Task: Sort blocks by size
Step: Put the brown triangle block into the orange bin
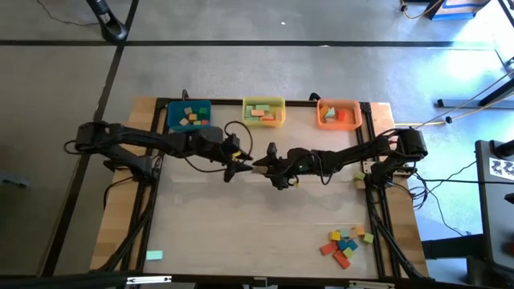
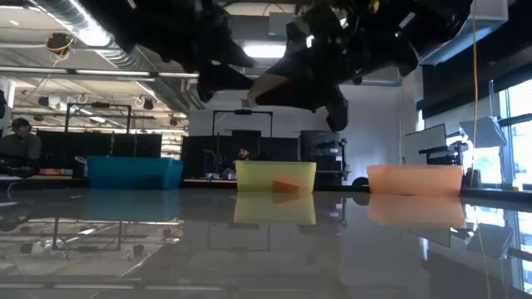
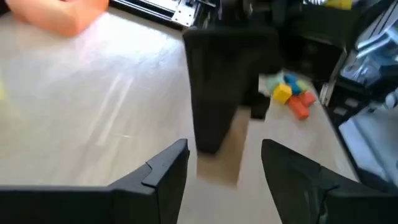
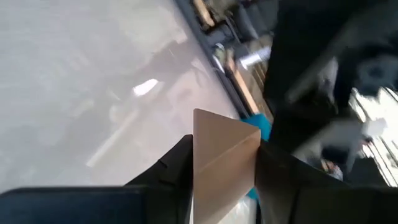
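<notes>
Right gripper (image 4: 217, 168): we pinch a tan wedge block (image 4: 221, 152) between our fingers, above mid-table.
Left gripper (image 3: 224, 165): our fingers are spread, holding nothing, facing the right gripper close by.
Loose blocks (image 1: 344, 243): a cluster near the table's front right corner.
Bins: blue bin (image 1: 171, 115), yellow bin (image 1: 280, 103) and orange bin (image 1: 356, 107) along the far edge, each holding blocks.

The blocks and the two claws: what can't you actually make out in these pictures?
- High view: the tan wooden block in the right claw is partly hidden; dark fingers cover some of it.
- Low view: the blue plastic bin and orange plastic bin hide their contents behind their walls.
- High view: the loose pile of small coloured blocks is too small to tell shapes.
- Left wrist view: that pile is partly behind the right arm.
</notes>
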